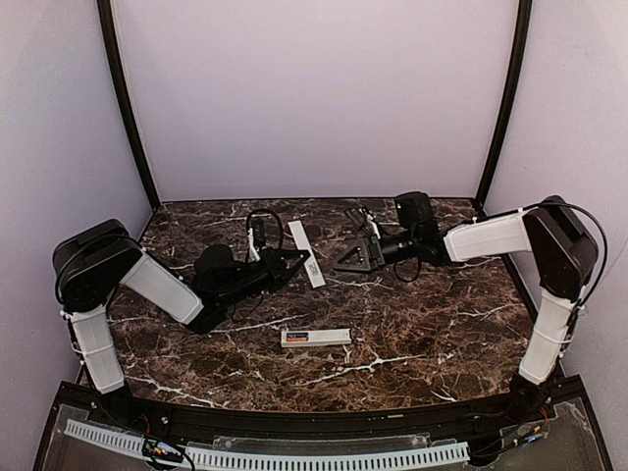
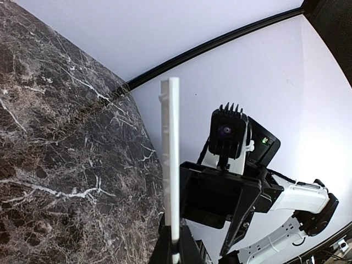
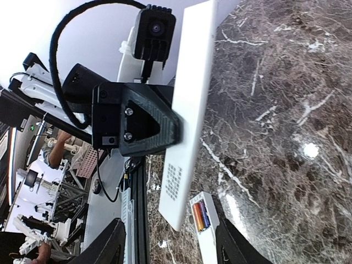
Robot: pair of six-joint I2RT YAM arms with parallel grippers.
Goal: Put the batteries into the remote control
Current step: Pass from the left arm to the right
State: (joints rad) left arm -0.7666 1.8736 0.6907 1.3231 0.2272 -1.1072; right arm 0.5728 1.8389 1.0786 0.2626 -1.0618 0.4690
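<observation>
We start at the left gripper (image 2: 175,250): its dark fingers (image 2: 188,253) are clamped tight on the middle of a thin flat white plastic cover strip (image 2: 173,159). From the left wrist we see that cover strip edge-on, standing up out of the grip. From above it hangs over the far middle of the dark brown marble-patterned table (image 1: 422,324), angled across the view.

Over to the right gripper (image 3: 170,236): we see its two black fingers (image 3: 113,245) spread wide apart, nothing between them. It faces the strip from the right, near it but not touching.

Out from there, we find the slim white rectangular remote control (image 1: 316,338) lying flat on the table, nearer the arm bases than both grippers and well apart from each. Its compartment faces up, uncovered. In the end on the left of the top view sit the batteries (image 3: 201,215), small cylinders side by side, one orange-red.
</observation>
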